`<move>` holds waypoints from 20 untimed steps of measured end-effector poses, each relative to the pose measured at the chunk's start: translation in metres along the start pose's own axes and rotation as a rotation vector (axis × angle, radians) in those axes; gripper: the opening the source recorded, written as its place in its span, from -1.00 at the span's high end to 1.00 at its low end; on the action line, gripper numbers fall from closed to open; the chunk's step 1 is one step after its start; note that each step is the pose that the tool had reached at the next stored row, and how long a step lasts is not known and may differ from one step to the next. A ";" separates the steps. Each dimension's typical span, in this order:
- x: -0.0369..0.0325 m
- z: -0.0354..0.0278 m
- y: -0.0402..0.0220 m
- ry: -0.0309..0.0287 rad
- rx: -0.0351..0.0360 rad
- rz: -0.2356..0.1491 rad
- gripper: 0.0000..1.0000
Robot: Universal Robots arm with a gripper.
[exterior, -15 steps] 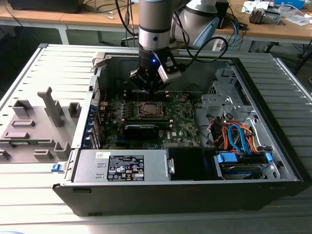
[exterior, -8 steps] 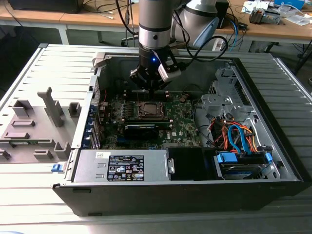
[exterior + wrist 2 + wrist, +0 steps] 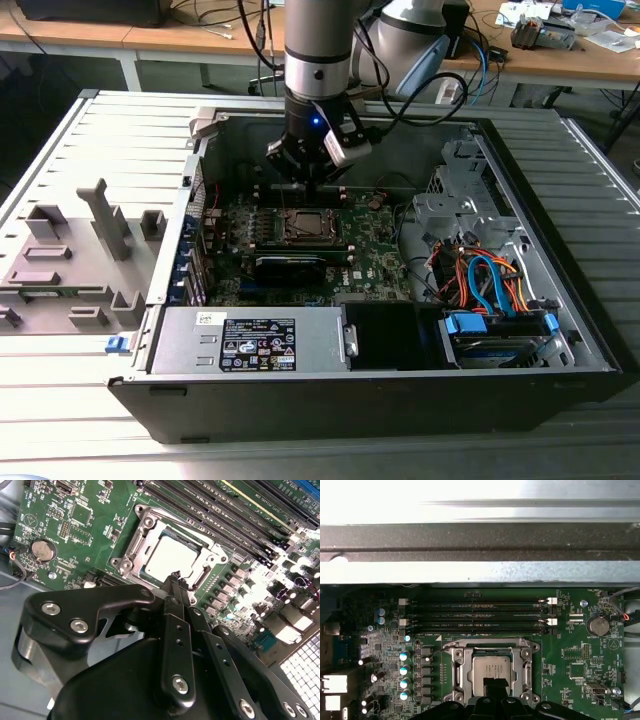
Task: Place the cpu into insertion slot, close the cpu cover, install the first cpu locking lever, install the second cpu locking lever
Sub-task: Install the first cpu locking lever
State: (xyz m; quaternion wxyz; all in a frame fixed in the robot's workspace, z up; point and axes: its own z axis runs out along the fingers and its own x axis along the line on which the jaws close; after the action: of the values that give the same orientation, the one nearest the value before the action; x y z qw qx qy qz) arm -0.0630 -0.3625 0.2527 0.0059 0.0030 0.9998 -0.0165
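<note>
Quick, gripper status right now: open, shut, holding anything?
Gripper: shut, holding nothing, tip just over the cpu in its socket.

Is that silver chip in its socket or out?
In: the cpu lies flat and level, framed by the cpu cover.

Matt grey metal cpu point(image 3: 490, 667), shiny cpu cover point(image 3: 458, 673)
</note>
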 end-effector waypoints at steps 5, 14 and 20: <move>0.0000 -0.0015 -0.0001 0.0001 0.0002 0.000 0.78; 0.0000 -0.0042 -0.0001 0.0000 -0.0001 0.000 0.78; -0.0001 -0.0055 -0.0002 0.0000 -0.0005 0.000 0.78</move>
State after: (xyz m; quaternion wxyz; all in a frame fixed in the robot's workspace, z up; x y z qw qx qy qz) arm -0.0630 -0.3625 0.2582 0.0059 0.0030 0.9998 -0.0162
